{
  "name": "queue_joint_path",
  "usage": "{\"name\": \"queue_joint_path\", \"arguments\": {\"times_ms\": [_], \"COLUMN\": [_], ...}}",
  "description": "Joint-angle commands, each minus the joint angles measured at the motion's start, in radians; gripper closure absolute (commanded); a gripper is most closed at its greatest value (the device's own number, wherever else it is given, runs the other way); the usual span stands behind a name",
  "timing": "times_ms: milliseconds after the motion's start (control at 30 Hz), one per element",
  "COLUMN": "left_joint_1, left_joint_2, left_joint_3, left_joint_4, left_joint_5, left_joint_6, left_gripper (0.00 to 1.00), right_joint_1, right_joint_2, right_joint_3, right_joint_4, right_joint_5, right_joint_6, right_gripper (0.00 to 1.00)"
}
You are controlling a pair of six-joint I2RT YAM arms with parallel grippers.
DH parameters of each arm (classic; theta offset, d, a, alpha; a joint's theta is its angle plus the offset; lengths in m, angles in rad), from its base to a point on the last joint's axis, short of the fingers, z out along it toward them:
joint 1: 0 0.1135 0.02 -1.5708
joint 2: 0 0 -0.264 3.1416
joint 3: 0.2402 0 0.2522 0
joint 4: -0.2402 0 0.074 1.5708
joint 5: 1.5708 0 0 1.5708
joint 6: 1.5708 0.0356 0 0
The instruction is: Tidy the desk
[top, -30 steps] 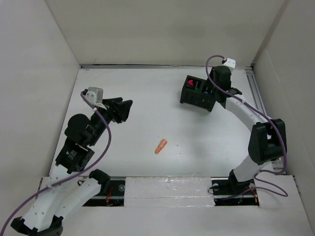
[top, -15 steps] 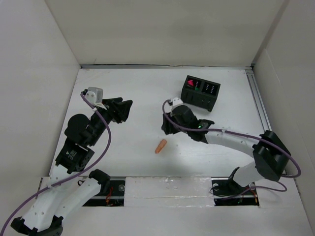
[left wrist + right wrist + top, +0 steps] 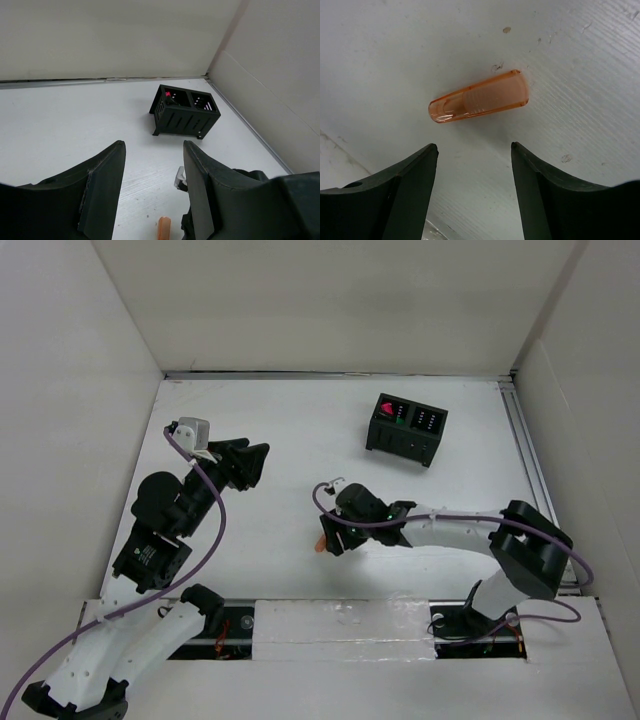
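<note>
A small translucent orange cap (image 3: 479,102) lies flat on the white desk (image 3: 280,420). In the top view it (image 3: 320,543) peeks out at the left of my right gripper (image 3: 334,538), which hangs low over it. In the right wrist view the jaws stand open and empty, with the cap just beyond the fingertips (image 3: 422,155). My left gripper (image 3: 256,462) is open and empty at the left of the desk, pointing right. Its wrist view shows the cap (image 3: 163,228) at the bottom edge.
A black two-compartment holder (image 3: 405,427) stands at the back right with a red item in its left compartment; it also shows in the left wrist view (image 3: 184,110). White wall panels enclose the desk. A metal rail (image 3: 526,440) runs along the right edge.
My right arm has swung from the holder at the back right down to the middle of the desk and now sits over the orange cap. The left arm has not moved.
</note>
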Motion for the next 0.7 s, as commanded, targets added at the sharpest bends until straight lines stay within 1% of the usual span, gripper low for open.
{"name": "queue_joint_path", "arguments": {"times_ms": [0,67,133,467,567,667], "left_joint_1": [0.004,0.004,0.004,0.004,0.004,0.004], "left_joint_2": [-0.005,-0.001,0.002,-0.001,-0.01,-0.024], "left_joint_3": [-0.008,-0.007,-0.007,-0.004,-0.007,-0.008], "left_joint_4": [0.036,0.032,0.032,0.029,0.033,0.029], "left_joint_5": [0.0,-0.007,-0.002,-0.007,-0.013,-0.077], "left_joint_6": [0.005,0.005,0.005,0.007,0.007,-0.001], "left_gripper": [0.54,0.54,0.54,0.54,0.54,0.54], "right_joint_1": [0.011,0.011,0.011,0.02,0.033,0.054], "right_joint_2": [0.05,0.087,0.139,0.242,0.281,0.308], "right_joint_3": [-0.006,0.017,0.046,0.163,0.176,0.175], "right_joint_4": [0.072,0.089,0.138,0.163,0.158,0.151], "right_joint_5": [-0.023,-0.016,0.046,0.161,0.221,0.246], "right_joint_6": [0.016,0.02,0.023,0.027,0.023,0.02], "right_gripper": [0.33,0.33,0.33,0.33,0.36,0.43]}}
